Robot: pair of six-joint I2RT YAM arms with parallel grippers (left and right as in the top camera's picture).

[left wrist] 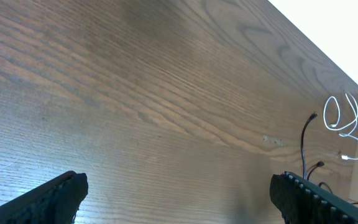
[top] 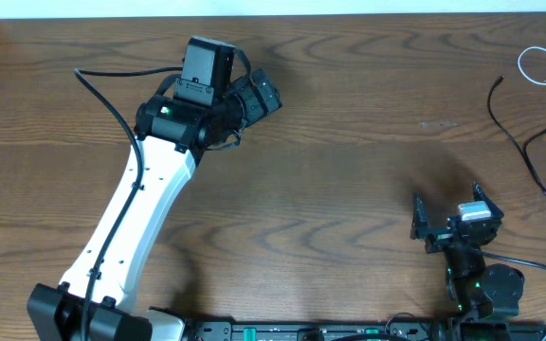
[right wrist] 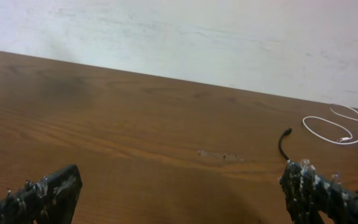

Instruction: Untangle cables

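Separation looks done: the white cable (top: 522, 68) lies upper right, the black cable (top: 508, 135) below it, apart. Your left fingers (left wrist: 55, 199) and right fingers (right wrist: 42, 196) stand open, empty.

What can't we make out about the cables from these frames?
- Overhead: white cable and black cable run off the right edge; any crossing there unseen.
- Left wrist: black cable's lower part hidden behind a finger of the left claw.
- Right wrist: white cable cut by right edge; plug types too small.
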